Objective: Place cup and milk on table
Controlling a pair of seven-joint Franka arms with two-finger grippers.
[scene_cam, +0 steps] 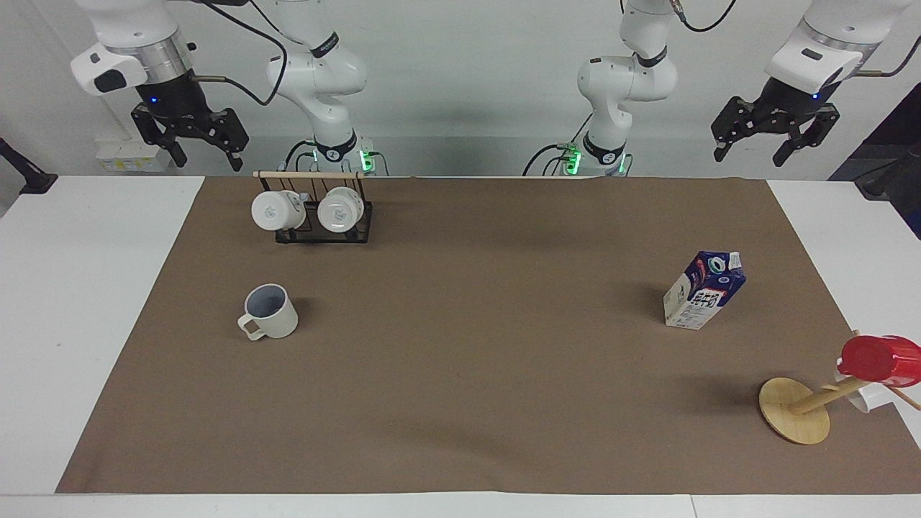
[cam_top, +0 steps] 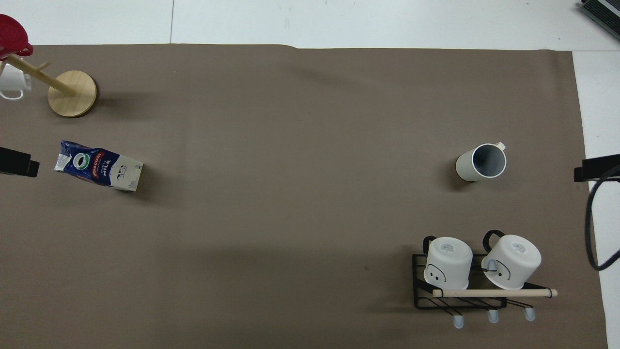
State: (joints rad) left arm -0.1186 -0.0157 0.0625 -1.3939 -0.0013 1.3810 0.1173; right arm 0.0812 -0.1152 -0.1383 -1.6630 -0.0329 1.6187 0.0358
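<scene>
Milk carton (scene_cam: 704, 289) stands upright on the brown paper sheet (scene_cam: 475, 345) toward the left arm's end of the bench (scene_cam: 65, 302), its round pale cap facing up; in the overhead view it sits at about nine o'clock from the sheet's middle. Cream-beige mug (scene_cam: 269, 311) stands upright on the same sheet toward the right arm's end, at about three o'clock in the overhead view, mouth up and its squarish handle turned away from the robots. Carton and mug are well apart, and no hand touches either.

The left hand (scene_cam: 771, 142) hangs high in the air near the left arm's end of the bench, its fingers spread apart and holding nothing. The right hand (scene_cam: 193, 144) hangs likewise near the right arm's end, fingers also spread and empty. The left arm waits; the right arm is moving.

A black wire rack with a wooden rail (scene_cam: 316, 208) stands nearer to the robots than the mug, carrying two glossy white mugs (scene_cam: 277, 210) side by side. At the carton's end, farther from the robots than the carton, a wooden mug tree (scene_cam: 795, 419) with a round base holds a bright red cup (scene_cam: 879, 360) and a white cup (cam_top: 12, 83).
</scene>
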